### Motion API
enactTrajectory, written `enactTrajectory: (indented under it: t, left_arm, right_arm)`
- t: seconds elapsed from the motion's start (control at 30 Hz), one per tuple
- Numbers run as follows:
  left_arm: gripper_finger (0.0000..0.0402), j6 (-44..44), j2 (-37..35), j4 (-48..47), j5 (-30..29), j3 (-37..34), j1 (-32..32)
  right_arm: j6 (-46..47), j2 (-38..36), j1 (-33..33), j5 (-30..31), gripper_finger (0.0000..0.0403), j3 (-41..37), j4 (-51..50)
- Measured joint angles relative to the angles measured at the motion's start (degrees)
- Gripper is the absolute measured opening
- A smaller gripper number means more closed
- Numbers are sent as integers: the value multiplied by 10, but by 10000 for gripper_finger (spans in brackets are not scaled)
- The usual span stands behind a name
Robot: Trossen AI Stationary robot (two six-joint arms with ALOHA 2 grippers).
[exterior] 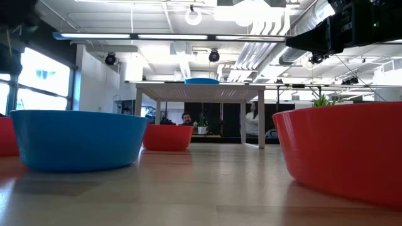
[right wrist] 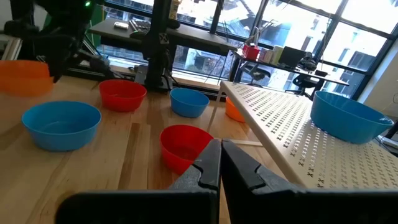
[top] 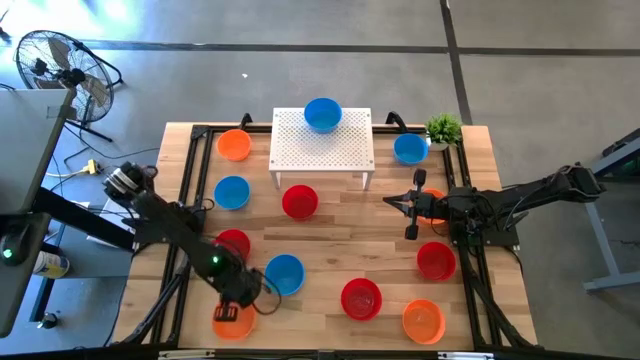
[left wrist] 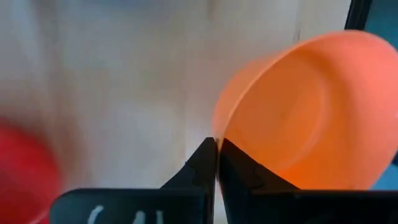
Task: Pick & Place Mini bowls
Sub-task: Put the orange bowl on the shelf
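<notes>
At the lower left of the high view, the left claw (top: 233,310) is clamped on the rim of an orange mini bowl (top: 231,322). The right claw (top: 408,207) waits pressed together at centre right.

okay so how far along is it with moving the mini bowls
Done, apparently: one blue bowl sits on the white perforated stand.
In hand: the left end effector is shut on the rim of an orange bowl at the table's near left corner.
Left: the other red, blue and orange bowls lie scattered on the table. The right end effector waits shut and empty at mid-right.
</notes>
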Motion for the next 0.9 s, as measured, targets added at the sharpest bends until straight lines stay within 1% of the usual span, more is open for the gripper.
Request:
enactTrajectory:
  t: [0.1, 0.23, 0.33, 0.43, 0.63, 0.77, 0.9]
  left_arm:
    - [5, 16, -48, -47, -26, 17, 34]
    - [3, 27, -119, -113, -59, 46, 102]
    - [3, 38, -168, -129, -87, 63, 174]
    - [2, 57, -188, -126, -96, 85, 263]
    - [2, 90, -184, -130, -93, 158, 458]
    - [1, 145, -139, -132, -68, 211, 583]
    - [1, 196, -79, -136, -22, 254, 681]
  right_arm:
    - [0, 0, 0, 0, 0, 0, -3]
    - [1, 0, 0, 0, 0, 0, -6]
    - [1, 0, 0, 0, 0, 0, -6]
    - [1, 0, 0, 0, 0, 0, -6]
    - [2, 0, 0, 0, 0, 0, -6]
    - [3, 0, 0, 0, 0, 0, -5]
    - [11, 0, 0, 0, 0, 0, -6]
